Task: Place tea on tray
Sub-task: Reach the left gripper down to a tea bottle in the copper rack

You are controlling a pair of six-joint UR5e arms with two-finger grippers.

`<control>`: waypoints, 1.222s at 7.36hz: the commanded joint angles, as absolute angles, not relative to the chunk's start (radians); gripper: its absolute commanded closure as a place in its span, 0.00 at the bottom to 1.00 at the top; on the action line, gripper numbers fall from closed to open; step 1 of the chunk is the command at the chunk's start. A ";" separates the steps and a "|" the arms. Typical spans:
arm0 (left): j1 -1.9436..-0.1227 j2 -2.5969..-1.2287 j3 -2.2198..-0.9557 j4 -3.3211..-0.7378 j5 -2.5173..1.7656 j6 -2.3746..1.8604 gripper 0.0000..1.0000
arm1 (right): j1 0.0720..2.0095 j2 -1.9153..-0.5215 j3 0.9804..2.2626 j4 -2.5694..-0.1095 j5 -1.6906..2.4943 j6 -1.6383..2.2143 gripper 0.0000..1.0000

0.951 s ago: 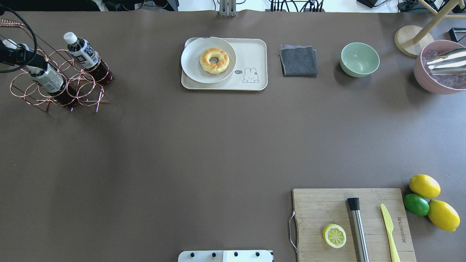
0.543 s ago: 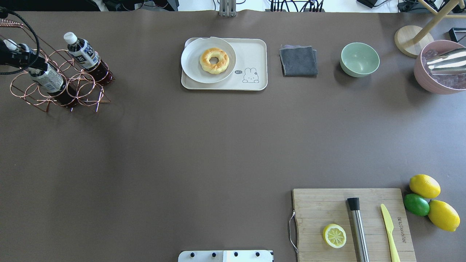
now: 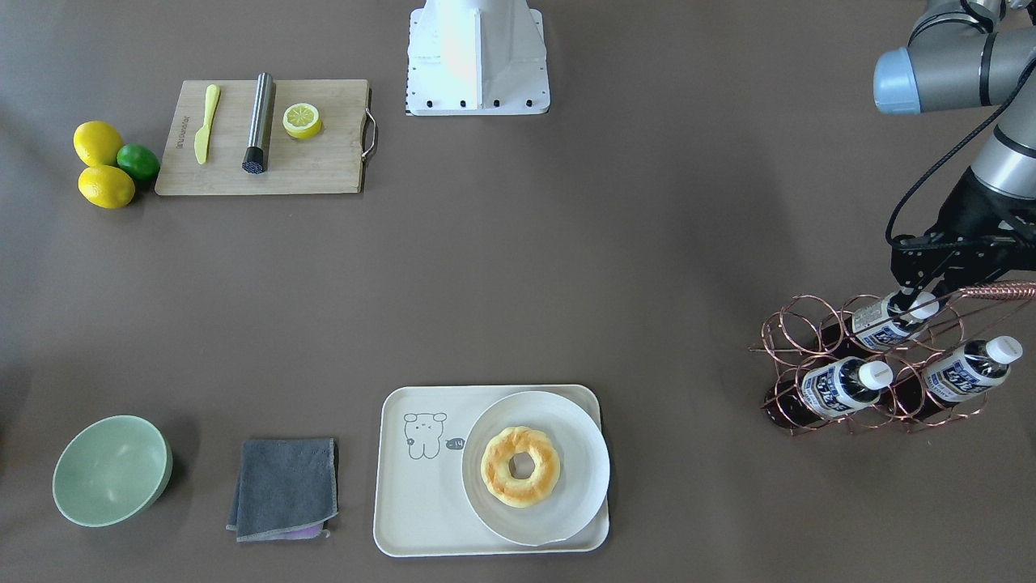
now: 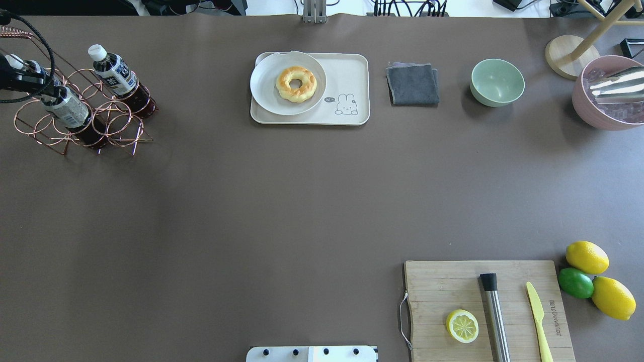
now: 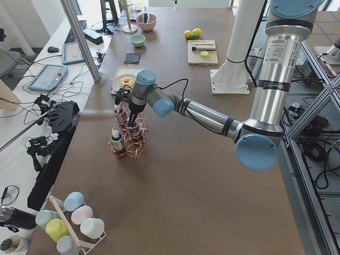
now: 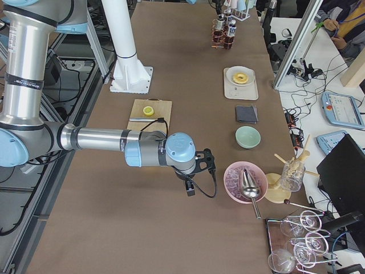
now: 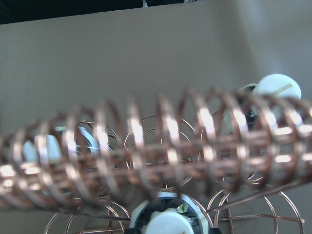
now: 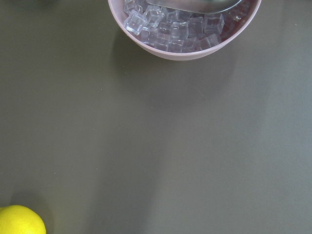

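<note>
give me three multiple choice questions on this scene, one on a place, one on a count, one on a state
1. The left claw is at: A the cap of the tea in the copper rack; B the tray; C the white plate.
2. Besides the tea, the rack holds: A no bottle; B one; C two.
3. The tray carries: A the tea; B the plate with a donut, no tea; C nothing.
Answers: 1 A, the front view shows the claw over that cap. 2 C, two other bottles sit in neighbouring rings. 3 B, the plate sits on the tray and the tea is in the rack.
</note>
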State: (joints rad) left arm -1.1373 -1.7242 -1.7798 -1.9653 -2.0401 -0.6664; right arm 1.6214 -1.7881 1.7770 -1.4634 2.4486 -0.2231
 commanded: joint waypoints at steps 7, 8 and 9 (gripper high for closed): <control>-1.288 -1.726 -1.853 -1.951 -2.155 -0.598 1.00 | 1.620 -1.782 1.778 -1.463 2.456 -0.210 0.00; -1.302 -1.694 -1.897 -1.950 -2.163 -0.598 1.00 | 1.620 -1.782 1.778 -1.463 2.456 -0.210 0.00; -1.305 -1.672 -1.942 -1.948 -2.163 -0.598 1.00 | 1.620 -1.782 1.775 -1.463 2.456 -0.210 0.00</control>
